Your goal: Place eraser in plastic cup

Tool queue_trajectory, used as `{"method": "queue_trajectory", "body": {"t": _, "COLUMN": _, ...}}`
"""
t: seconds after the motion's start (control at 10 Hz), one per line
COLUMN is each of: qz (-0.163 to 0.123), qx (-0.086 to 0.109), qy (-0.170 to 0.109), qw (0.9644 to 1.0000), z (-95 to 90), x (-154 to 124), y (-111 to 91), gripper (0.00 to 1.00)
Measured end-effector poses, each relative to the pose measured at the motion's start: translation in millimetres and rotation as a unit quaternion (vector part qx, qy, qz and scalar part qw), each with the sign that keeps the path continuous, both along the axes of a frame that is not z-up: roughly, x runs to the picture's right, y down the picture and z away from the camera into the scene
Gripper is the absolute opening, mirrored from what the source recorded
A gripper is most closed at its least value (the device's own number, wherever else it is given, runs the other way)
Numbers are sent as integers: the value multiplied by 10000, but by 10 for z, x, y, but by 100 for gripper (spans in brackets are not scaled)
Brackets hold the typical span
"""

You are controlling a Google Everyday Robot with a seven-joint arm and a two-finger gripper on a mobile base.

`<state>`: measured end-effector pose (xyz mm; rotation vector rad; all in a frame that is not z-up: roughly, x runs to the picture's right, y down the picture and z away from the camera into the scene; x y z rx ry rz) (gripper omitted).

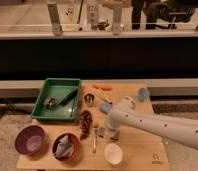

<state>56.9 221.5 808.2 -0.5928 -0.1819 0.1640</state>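
The plastic cup (88, 99), small, shiny and dark grey, stands on the wooden table (142, 155) just right of the green tray. My white arm reaches in from the right. My gripper (112, 131) points down at the table right of the fork (95, 137), well in front of the cup. A small pale grey block, apparently the eraser (114, 134), shows at the gripper's tip. I cannot tell whether it is held or lying on the table.
A green tray (42, 102) holds small dark items. A purple bowl (30, 139), an orange bowl with a cloth (66, 146) and a white cup (113, 153) stand along the front. A dark red cluster (85, 123), an orange stick (103, 87) and a blue lump (143, 92) lie around.
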Motion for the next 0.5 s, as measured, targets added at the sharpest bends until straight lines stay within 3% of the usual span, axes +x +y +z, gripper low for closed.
{"method": "queue_trajectory", "body": {"t": 0.5, "qz": -119, "qx": -19, "qy": 81, "qw": 9999, "z": 98, "x": 42, "y": 80, "gripper": 79}}
